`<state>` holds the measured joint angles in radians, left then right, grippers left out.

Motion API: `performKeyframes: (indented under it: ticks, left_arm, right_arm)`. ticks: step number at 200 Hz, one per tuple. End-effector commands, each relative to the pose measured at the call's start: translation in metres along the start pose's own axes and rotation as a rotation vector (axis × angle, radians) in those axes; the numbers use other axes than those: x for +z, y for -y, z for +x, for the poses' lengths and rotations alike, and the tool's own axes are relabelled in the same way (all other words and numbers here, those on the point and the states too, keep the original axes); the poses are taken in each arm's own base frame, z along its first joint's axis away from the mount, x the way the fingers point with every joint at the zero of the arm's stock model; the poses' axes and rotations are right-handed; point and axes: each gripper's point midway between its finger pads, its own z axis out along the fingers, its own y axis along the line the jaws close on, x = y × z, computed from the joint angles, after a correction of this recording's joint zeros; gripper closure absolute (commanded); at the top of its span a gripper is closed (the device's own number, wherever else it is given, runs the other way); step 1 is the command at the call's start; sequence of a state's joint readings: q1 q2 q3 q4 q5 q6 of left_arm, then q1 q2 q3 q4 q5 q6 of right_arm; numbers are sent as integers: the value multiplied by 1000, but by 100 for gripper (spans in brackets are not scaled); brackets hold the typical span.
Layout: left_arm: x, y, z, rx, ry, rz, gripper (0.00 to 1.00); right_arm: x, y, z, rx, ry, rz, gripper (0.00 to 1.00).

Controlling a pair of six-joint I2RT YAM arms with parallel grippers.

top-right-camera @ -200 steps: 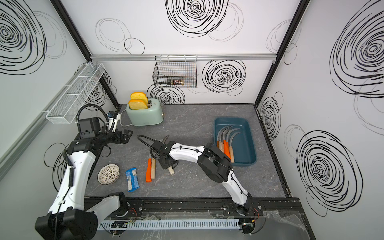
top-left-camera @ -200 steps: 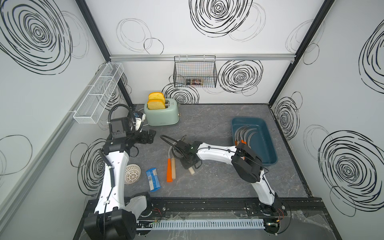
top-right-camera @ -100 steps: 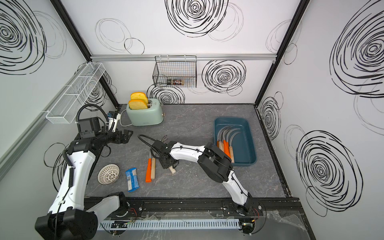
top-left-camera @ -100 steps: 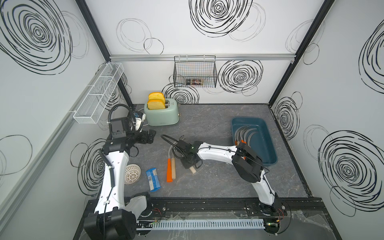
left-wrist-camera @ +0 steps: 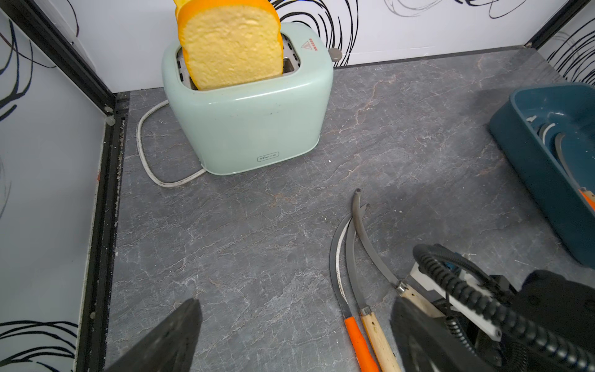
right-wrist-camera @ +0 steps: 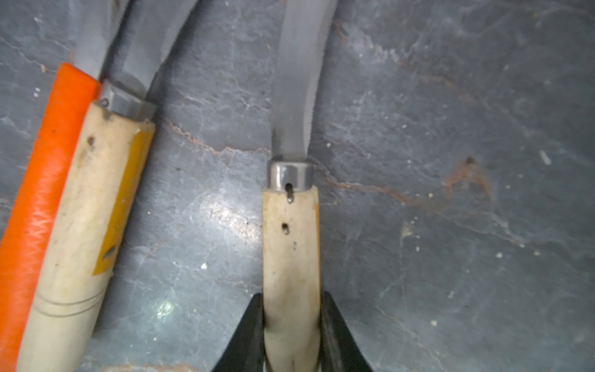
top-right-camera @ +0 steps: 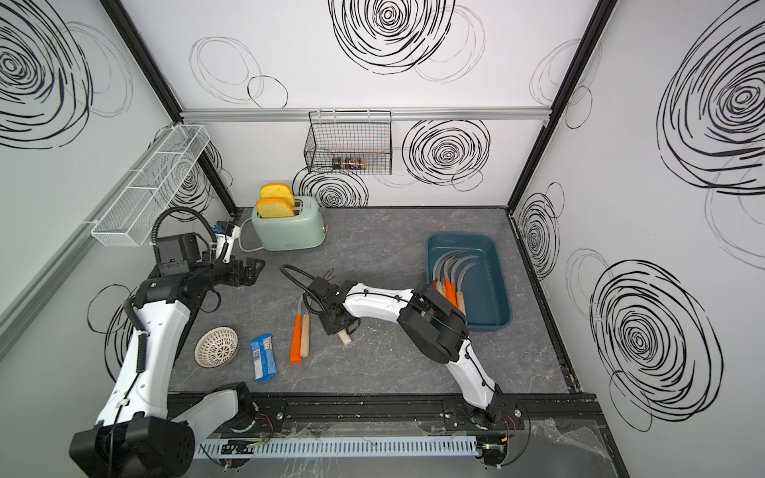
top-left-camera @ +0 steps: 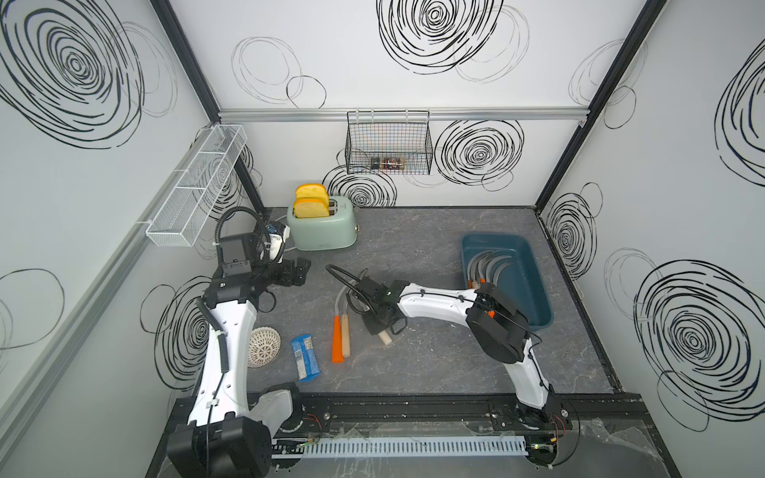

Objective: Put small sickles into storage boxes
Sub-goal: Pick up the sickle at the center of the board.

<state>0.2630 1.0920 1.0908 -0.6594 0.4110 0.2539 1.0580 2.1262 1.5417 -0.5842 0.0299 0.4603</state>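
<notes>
My right gripper [right-wrist-camera: 291, 301] is shut on the pale wooden handle [right-wrist-camera: 289, 244] of a small sickle lying on the table, its black fingers [right-wrist-camera: 251, 322] pressing both sides. In both top views this gripper [top-left-camera: 378, 325] sits mid-table with the handle end [top-right-camera: 344, 338] sticking out. Beside it lie an orange-handled sickle [top-left-camera: 337, 343] and a wood-handled sickle [top-left-camera: 346, 336]. The teal storage box [top-left-camera: 492, 236] at the right holds several sickles [top-right-camera: 449, 285]. My left gripper [top-left-camera: 300, 271] hangs open and empty near the toaster.
A mint toaster [top-left-camera: 323, 227] with bread stands at the back left. A white mesh dome [top-left-camera: 264, 347] and a blue packet [top-left-camera: 305, 362] lie front left. A black wire basket [top-left-camera: 389, 142] and a white mesh rack [top-left-camera: 194, 194] hang on the walls.
The right gripper's jaws have closed onto the wooden handle. The right arm has shifted slightly to the right; the left arm holds its place.
</notes>
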Motion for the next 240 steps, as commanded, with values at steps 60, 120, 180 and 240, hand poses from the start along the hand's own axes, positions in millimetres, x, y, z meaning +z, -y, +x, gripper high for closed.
performKeyframes:
  ticks: [60, 120, 180, 240]
  left_arm:
    - [-9, -2, -14, 21, 39, -23, 4]
    - [-9, 4, -15, 26, 39, -11, 4]
    - [0, 32, -2, 85, -12, 65, 4]
    - [-1, 72, 2, 192, -16, 152, 4]
  right_arm:
    - [16, 19, 18, 5, -42, 25, 83]
    - [7, 18, 11, -20, -10, 16, 91]
    - [-13, 21, -3, -6, 49, -34, 95]
    - [-26, 25, -11, 4, 75, -64, 96]
